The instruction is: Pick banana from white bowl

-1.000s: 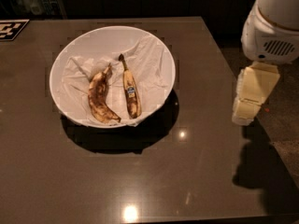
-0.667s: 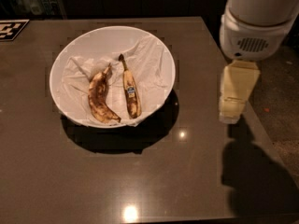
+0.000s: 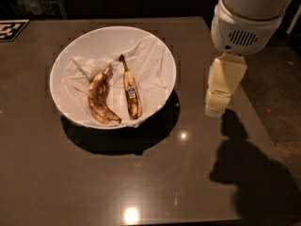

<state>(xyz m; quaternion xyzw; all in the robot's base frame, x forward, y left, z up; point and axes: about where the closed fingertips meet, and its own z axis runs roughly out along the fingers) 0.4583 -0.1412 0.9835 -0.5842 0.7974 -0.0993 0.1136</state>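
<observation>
The white bowl [image 3: 155,46], wide and lined with crumpled white paper, stands on the dark table at the left centre. Inside it lies the banana [image 3: 131,89], slim and nearly straight, with a dark tip and a small blue sticker. A shorter, curved, heavily brown-blotched banana [image 3: 100,99] lies just left of it. My gripper [image 3: 217,102] hangs below the white arm housing [image 3: 247,18] at the right, above the table's right side, well apart from the bowl and holding nothing.
A black-and-white marker tag [image 3: 11,29] sits at the table's far left corner. The table's right edge [image 3: 254,112] runs just right of the gripper, with floor beyond. The arm's shadow [image 3: 249,173] falls on the table's front right.
The arm and gripper have moved left, from over the table's right edge toward the bowl. The bowl and both bananas have not moved.
</observation>
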